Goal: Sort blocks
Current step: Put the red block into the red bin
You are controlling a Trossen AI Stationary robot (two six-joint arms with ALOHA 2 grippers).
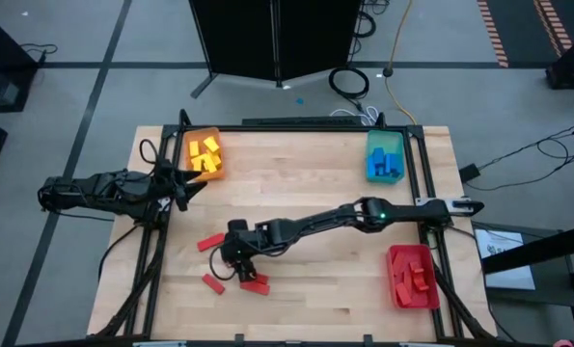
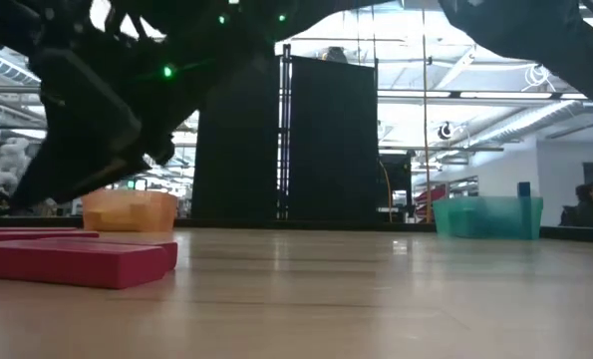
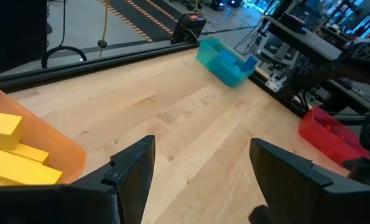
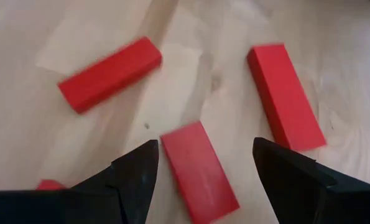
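Observation:
Several red blocks lie flat on the wooden table left of its middle: one point(image 4: 200, 171) between my right gripper's fingers, one point(image 4: 110, 73) beyond it, one point(image 4: 285, 96) to the side, and a sliver of one more point(image 4: 48, 185). My right gripper point(image 1: 240, 262) hangs open just above them, slanting down, with its fingers on either side of the middle block and touching nothing. My left gripper point(image 1: 192, 183) waits open by the orange tray point(image 1: 203, 154), which holds yellow blocks point(image 3: 10, 152).
A teal tray point(image 1: 385, 157) with blue blocks stands at the far right. A red tray point(image 1: 412, 278) with red blocks stands at the near right. A black frame rail point(image 1: 296, 126) runs round the table. Bare wood lies between the trays.

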